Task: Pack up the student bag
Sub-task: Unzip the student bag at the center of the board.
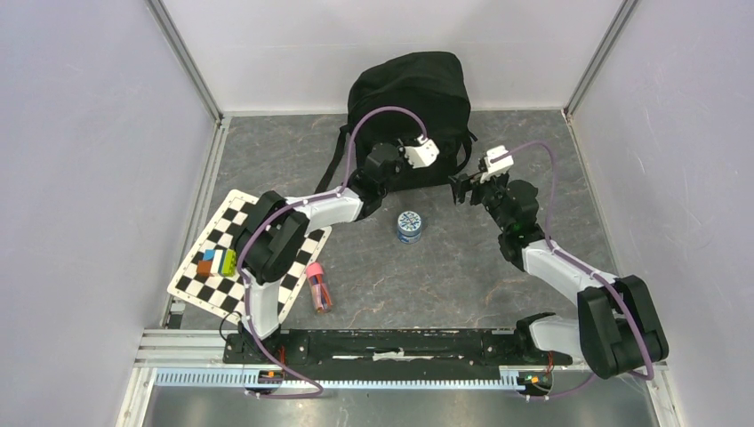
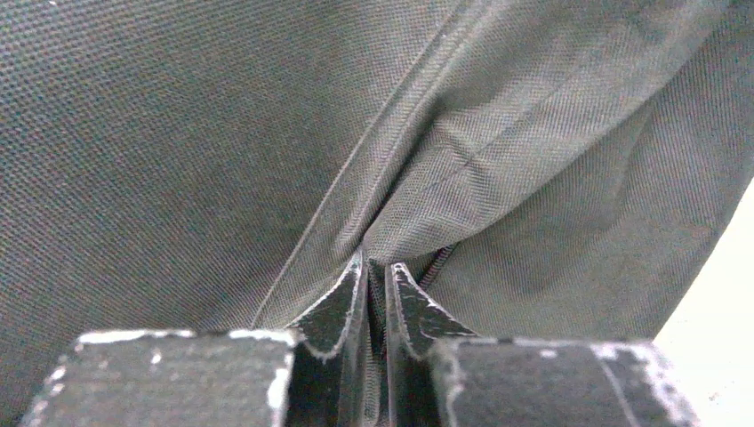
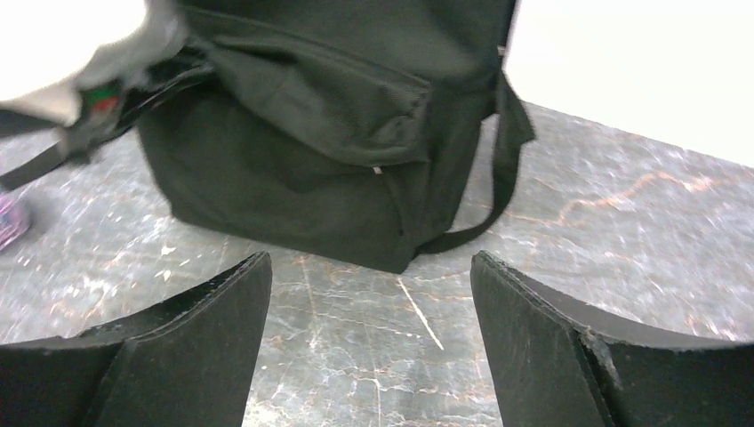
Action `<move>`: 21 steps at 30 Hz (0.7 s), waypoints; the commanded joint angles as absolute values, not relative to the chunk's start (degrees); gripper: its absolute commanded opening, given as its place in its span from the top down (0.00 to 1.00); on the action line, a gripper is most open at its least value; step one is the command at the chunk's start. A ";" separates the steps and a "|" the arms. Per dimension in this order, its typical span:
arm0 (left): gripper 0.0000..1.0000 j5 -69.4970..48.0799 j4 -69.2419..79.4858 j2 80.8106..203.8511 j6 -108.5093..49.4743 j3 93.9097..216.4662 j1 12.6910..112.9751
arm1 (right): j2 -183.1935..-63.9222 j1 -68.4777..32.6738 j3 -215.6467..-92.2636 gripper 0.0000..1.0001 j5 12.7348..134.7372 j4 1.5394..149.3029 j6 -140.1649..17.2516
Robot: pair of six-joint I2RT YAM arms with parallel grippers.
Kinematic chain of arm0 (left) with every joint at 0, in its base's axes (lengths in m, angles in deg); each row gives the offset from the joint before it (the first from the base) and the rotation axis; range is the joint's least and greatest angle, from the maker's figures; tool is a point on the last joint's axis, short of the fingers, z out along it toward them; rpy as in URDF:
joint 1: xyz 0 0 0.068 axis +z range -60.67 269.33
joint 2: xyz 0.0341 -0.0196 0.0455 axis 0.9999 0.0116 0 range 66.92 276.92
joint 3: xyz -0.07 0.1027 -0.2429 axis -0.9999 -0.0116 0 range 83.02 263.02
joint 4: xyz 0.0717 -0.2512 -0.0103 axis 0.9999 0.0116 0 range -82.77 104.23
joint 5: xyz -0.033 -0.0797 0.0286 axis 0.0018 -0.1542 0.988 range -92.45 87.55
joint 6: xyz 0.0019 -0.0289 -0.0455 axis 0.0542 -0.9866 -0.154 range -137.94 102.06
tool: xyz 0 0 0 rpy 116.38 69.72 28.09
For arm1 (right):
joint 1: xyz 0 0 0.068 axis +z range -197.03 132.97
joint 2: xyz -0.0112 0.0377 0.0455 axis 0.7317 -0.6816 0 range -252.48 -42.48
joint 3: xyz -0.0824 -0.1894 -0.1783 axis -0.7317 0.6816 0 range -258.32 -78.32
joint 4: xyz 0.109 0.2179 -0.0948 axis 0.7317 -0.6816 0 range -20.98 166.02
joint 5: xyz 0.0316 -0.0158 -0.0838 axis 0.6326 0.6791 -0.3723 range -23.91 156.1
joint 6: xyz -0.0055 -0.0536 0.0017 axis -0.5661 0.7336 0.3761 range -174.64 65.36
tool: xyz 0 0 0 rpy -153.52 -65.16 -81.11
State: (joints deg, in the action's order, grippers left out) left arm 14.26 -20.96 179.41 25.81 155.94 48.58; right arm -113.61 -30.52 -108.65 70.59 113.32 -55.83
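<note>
No text or label here is legible.

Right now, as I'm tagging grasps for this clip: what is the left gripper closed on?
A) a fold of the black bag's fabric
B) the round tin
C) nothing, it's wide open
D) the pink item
A: the left wrist view shows the left gripper pinched nearly shut on a fold of the student bag.

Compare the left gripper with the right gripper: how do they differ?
The left gripper is pinched shut on a fold of the student bag; the right gripper stands open and empty. The left gripper touches the bag; the right gripper hovers short of it. Both face the bag.
</note>
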 commanded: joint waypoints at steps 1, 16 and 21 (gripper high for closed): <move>0.88 8.01 -18.35 175.73 15.14 161.12 50.91 | -114.98 -30.64 -107.06 0.13 84.91 120.93 -48.22; 0.98 -21.09 3.55 175.18 -5.11 174.36 60.67 | -135.29 -25.86 -117.77 0.09 97.91 135.57 -31.80; 0.98 -25.43 3.45 175.34 -7.75 175.08 62.17 | -142.61 -24.09 -125.96 0.08 96.60 130.26 -26.71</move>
State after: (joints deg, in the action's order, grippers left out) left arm -19.44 5.79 178.84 -2.80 171.27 60.93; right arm -138.48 -25.01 -119.38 95.96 131.70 -32.95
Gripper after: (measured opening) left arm 0.112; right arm 0.919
